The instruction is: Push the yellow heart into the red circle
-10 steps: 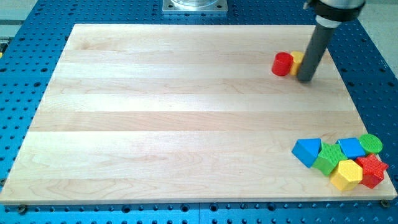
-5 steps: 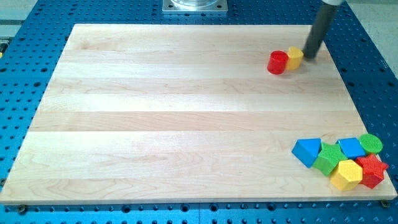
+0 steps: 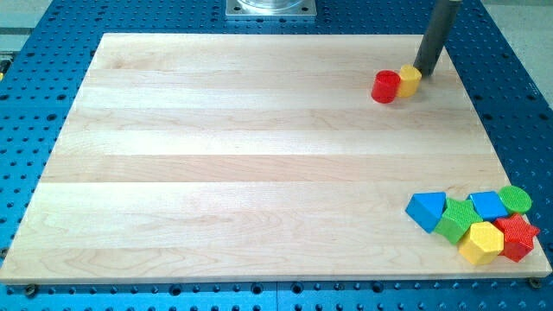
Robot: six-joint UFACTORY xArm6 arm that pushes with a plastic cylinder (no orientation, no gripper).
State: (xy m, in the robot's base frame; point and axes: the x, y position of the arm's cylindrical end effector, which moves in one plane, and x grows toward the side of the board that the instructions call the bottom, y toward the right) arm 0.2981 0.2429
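The yellow heart sits near the board's upper right, touching the right side of the red circle. My tip stands just to the upper right of the yellow heart, very close to it; whether it touches cannot be told. The dark rod rises from there out of the view's top.
A cluster of blocks lies at the board's lower right corner: a blue triangle, a green block, a blue block, a green circle, a yellow hexagon and a red star. The wooden board lies on a blue perforated table.
The red circle and yellow heart shifted slightly left together. My tip moved from the heart's lower right up toward the view's top, ending at the heart's upper right.
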